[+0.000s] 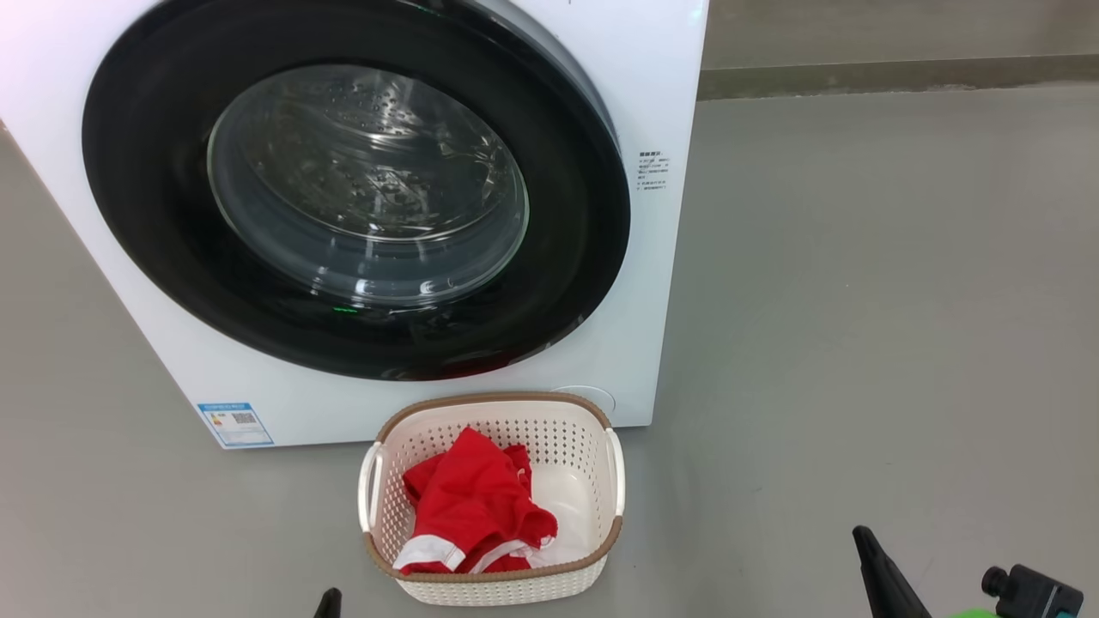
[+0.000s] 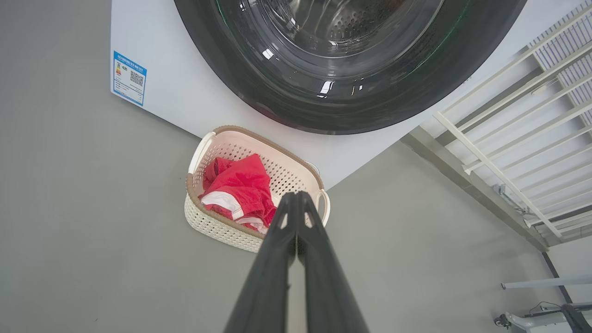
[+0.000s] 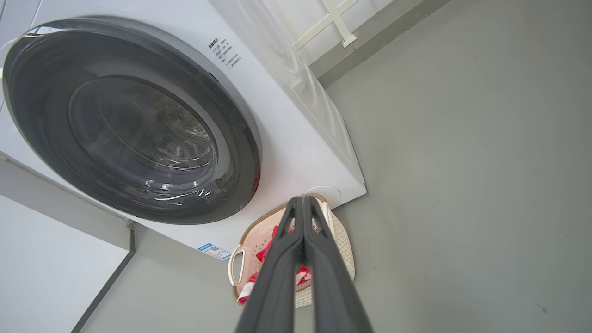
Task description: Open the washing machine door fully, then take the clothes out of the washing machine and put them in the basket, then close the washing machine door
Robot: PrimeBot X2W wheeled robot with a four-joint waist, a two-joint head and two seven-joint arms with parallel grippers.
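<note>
If the latch had not caught: the door [image 1: 137, 197] could have drifted out from the washing machine [image 1: 661, 103] with the job counted as done. The black rim looked flush all round, but whether the catch had engaged could not be judged from these views.
Risk, leftover item: glare on the glass [image 1: 369, 180] hid the lower drum. No red showed through it, so it was probably empty, not certainly.
Risk, basket: the basket [image 1: 489, 399] looked light and stood on the bare floor [image 1: 859, 300] just in front of the washing machine, below the door. A brush from either arm would likely have slid or tipped it.
Risk, spill: a white hem of the clothes [image 1: 472, 506] lay up near the basket's front rim, and a knock could have flicked it over the edge.
Left gripper [image 2: 296, 199]: jaws together, empty, above the floor, short of the basket.
Right gripper [image 3: 303, 201]: jaws together, empty, well clear of the door.
Door, look: wide glossy black ring, bulging clear window, perforated steel behind.
Clothes, look: bright red with white trim, crumpled in one heap toward the basket's left side, with the pale base bare on the right.
</note>
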